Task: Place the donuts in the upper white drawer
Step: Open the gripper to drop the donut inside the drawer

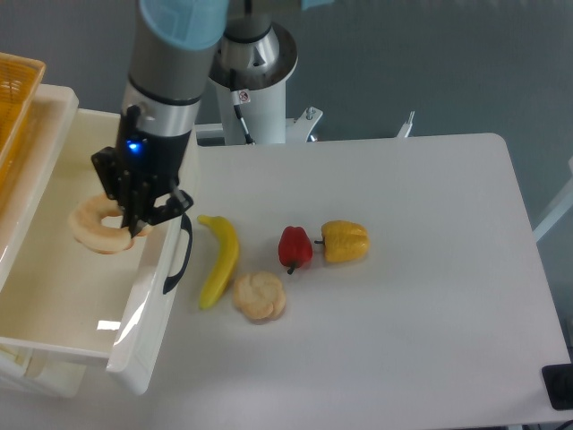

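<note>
Right now the hand [134,219] hangs over the open upper white drawer [54,305], its dark fingers clamped on the near side of the donut [97,227]. The golden-tan ring sits tilted in the grip, above the drawer's pale interior and close to the front wall; it hangs well clear of the drawer floor. A small blue light glows on the wrist above the fingers, and the grey arm rises from there toward the blue joint at the top of the frame.

The drawer stands pulled out at the left edge of the white tabletop [430,296], with its curved black handle [182,253] on the front wall facing the table. An orange-yellow wicker basket [16,94] shows at the upper left, beyond the drawer's far rim.

On the tabletop, just beside the handle, lies a yellow banana [219,260]. A round tan bun [260,296] rests touching or nearly touching the banana's lower end. Further right sit a red pepper [295,247] and a yellow pepper [346,241], close together, side by side.
</note>
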`<action>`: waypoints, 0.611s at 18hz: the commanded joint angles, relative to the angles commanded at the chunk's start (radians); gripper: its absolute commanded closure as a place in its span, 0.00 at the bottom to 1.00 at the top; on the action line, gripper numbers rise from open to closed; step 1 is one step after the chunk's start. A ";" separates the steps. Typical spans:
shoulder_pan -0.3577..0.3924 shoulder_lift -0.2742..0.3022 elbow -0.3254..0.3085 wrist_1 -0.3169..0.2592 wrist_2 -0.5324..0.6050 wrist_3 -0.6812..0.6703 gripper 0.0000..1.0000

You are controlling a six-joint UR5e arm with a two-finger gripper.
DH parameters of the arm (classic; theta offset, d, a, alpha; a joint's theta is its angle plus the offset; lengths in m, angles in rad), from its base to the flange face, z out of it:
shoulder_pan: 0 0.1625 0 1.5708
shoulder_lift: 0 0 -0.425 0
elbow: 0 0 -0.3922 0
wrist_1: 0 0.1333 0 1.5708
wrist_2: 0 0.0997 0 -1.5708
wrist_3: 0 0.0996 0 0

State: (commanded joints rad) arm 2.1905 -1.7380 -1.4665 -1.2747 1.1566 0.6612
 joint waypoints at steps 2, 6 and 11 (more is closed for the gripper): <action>-0.002 0.000 -0.003 -0.002 0.002 -0.005 0.00; -0.015 0.002 -0.003 -0.002 0.000 -0.002 0.00; -0.020 0.002 -0.002 0.005 0.003 0.009 0.00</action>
State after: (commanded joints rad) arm 2.1706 -1.7365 -1.4680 -1.2702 1.1597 0.6703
